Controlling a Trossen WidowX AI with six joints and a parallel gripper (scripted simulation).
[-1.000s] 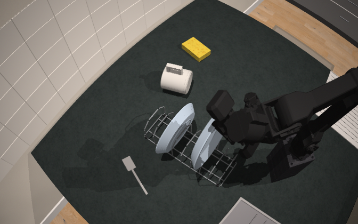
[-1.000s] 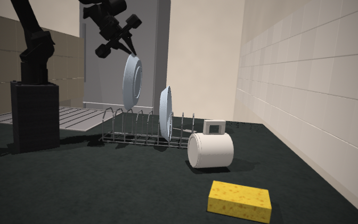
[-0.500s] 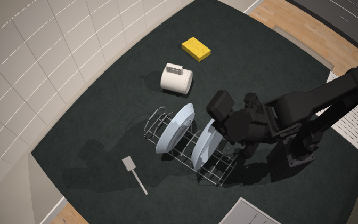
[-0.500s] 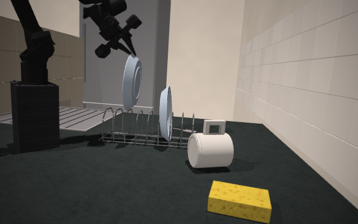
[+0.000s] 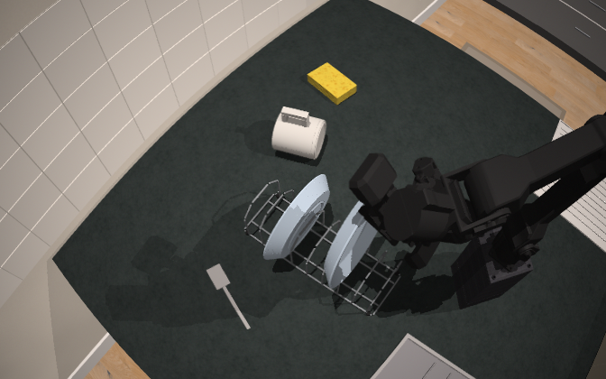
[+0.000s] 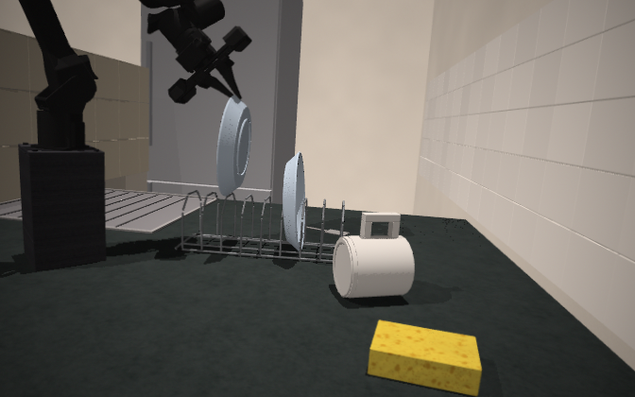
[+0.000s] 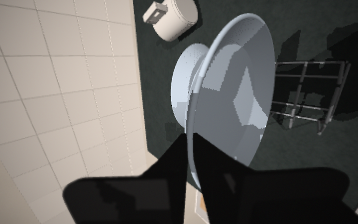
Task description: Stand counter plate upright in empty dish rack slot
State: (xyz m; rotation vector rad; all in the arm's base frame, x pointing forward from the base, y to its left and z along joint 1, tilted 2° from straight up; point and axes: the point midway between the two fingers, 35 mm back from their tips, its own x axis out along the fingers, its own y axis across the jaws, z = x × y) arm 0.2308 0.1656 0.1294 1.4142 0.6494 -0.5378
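Observation:
My gripper (image 6: 232, 94) is shut on the top rim of a pale blue plate (image 6: 233, 146) and holds it upright, hanging just above the wire dish rack (image 6: 262, 230); its lower edge is level with the rack's rail tops. The same held plate shows in the top view (image 5: 349, 245) and fills the wrist view (image 7: 232, 95), pinched between my fingers. A second pale blue plate (image 6: 294, 200) stands in a slot farther along the rack, also visible in the top view (image 5: 298, 217) and behind the held plate in the wrist view (image 7: 182, 87).
A white mug (image 6: 373, 262) lies on its side just beyond the rack's end. A yellow sponge (image 6: 425, 355) lies farther out. A spatula (image 5: 226, 293) lies beside the rack. My arm's base block (image 6: 61, 203) stands by the rack's near end. A tiled wall runs along one side.

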